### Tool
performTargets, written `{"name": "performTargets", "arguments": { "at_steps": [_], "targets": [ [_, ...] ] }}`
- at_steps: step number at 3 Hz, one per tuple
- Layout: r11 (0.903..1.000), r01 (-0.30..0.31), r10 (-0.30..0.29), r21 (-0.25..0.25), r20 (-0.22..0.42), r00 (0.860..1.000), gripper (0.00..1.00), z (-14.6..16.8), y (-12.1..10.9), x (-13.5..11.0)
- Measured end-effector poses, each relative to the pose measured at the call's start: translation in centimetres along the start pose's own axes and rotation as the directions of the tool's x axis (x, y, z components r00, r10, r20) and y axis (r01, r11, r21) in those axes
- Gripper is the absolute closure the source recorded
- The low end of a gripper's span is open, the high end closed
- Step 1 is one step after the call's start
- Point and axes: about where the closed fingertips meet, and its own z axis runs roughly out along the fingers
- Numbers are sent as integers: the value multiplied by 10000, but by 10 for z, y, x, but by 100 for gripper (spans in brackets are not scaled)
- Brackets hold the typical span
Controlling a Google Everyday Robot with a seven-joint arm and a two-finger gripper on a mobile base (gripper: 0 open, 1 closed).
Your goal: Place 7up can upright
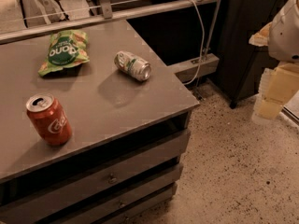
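Note:
The 7up can point(133, 65) is silvery with a pale green-and-white label. It lies on its side on the grey tabletop point(107, 106), towards the back right, with one shiny end facing front right. My gripper point(270, 96) is pale yellowish and hangs below the white arm point(285, 28) at the right edge of the view. It is off the table, over the floor, far to the right of the can, and holds nothing that I can see.
A red cola can point(48, 119) stands upright at the front left. A green snack bag point(64, 50) lies at the back left. The table's right edge point(187, 97) drops to a speckled floor. Drawers are below and a dark cabinet point(243, 41) stands behind.

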Motion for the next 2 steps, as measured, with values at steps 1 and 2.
{"name": "performTargets", "arguments": {
  "at_steps": [1, 2],
  "targets": [
    [10000, 0, 0, 2, 1, 10000, 0, 0, 0, 0],
    [9998, 106, -102, -173, 238, 9997, 0, 10, -13, -12]
  ]
}}
